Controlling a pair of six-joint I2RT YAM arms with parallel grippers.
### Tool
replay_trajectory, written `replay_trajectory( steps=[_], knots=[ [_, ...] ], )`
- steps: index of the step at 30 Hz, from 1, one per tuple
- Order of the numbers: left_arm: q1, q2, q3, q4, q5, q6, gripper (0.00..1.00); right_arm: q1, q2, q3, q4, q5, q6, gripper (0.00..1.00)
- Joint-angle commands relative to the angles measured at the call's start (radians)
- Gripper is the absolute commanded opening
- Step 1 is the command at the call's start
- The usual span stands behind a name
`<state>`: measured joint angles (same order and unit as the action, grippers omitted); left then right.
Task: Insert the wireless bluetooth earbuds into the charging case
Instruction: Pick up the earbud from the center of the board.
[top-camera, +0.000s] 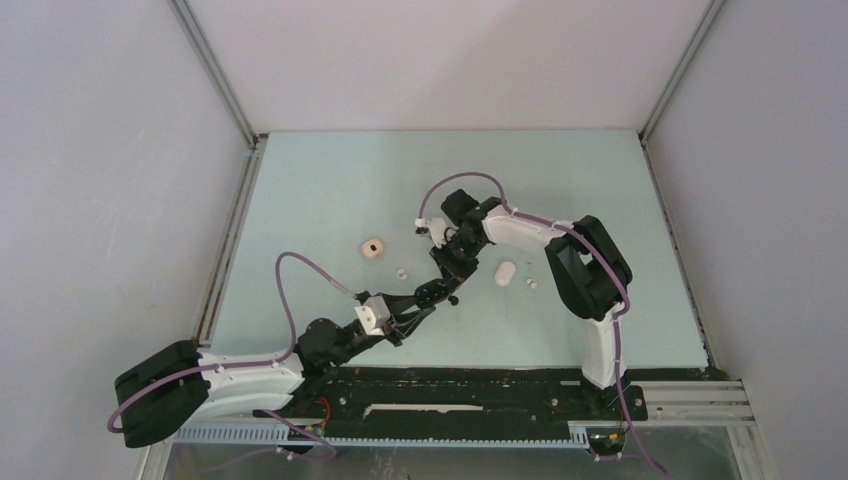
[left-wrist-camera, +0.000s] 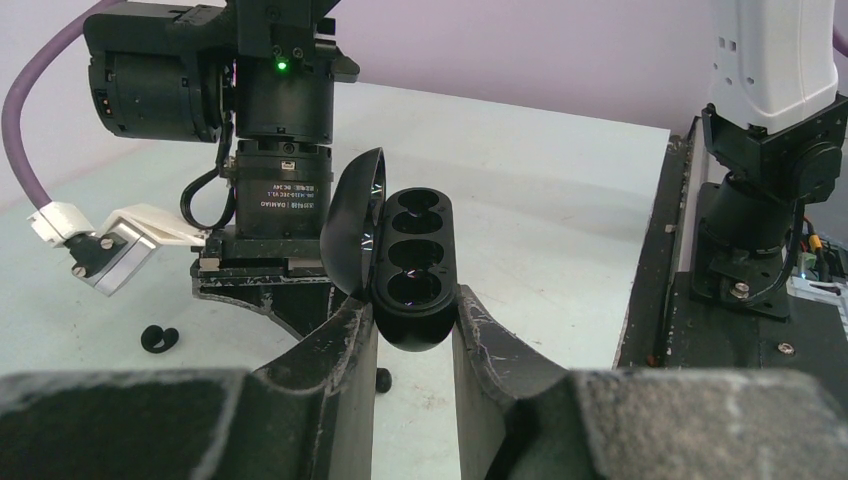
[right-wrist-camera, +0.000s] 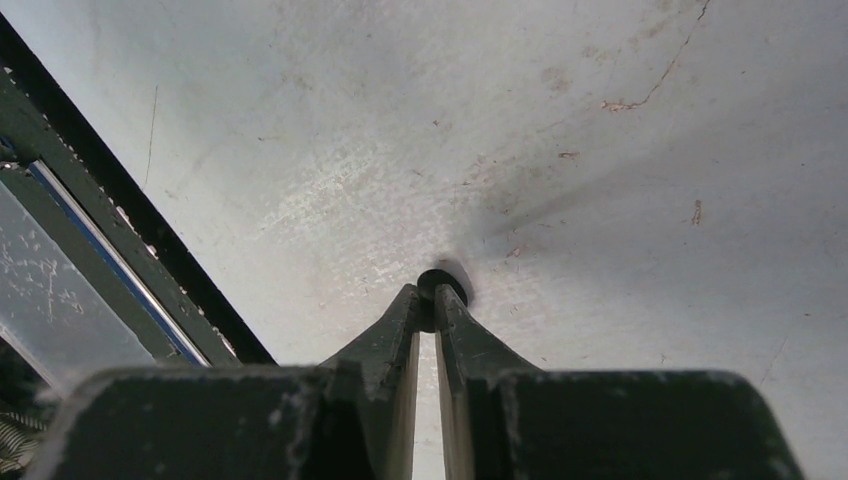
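Observation:
My left gripper (left-wrist-camera: 412, 318) is shut on the open black charging case (left-wrist-camera: 412, 262) and holds it upright above the table. Its lid (left-wrist-camera: 352, 232) hangs open to the left and its sockets look empty. In the top view the left gripper (top-camera: 438, 291) meets my right gripper (top-camera: 452, 262) at mid-table. My right gripper (right-wrist-camera: 428, 302) is shut on a black earbud (right-wrist-camera: 443, 283) at its fingertips, close over the table. Another black earbud (left-wrist-camera: 158, 338) lies on the table to the left. A small black piece (left-wrist-camera: 383, 379) lies under the case.
A pale pink case (top-camera: 373, 246) lies open left of the grippers, with a white earbud (top-camera: 401, 271) beside it. A white case (top-camera: 505, 271) and another white earbud (top-camera: 532, 284) lie to the right. The right arm's wrist (left-wrist-camera: 283, 190) stands just behind the black case.

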<state>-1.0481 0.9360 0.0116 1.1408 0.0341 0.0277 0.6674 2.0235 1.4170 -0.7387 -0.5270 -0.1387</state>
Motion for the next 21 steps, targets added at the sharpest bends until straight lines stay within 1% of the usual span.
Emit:
replay_trajectory(
  steps=[1,7,14,21],
  knots=[
    [-0.003,-0.002,-0.019,0.021,0.016,0.022,0.0,-0.003,0.007,0.021,0.001,0.004,-0.011,0.14],
    [-0.002,-0.001,-0.018,0.02,0.018,0.023,0.0,-0.022,-0.042,-0.01,0.013,0.04,0.003,0.15],
    [-0.003,0.013,-0.019,0.023,0.023,0.02,0.0,-0.033,-0.052,-0.048,0.014,0.048,0.003,0.16],
    [-0.003,0.021,-0.019,0.024,0.021,0.02,0.0,-0.02,-0.032,-0.055,0.008,0.034,0.001,0.21]
  ],
)
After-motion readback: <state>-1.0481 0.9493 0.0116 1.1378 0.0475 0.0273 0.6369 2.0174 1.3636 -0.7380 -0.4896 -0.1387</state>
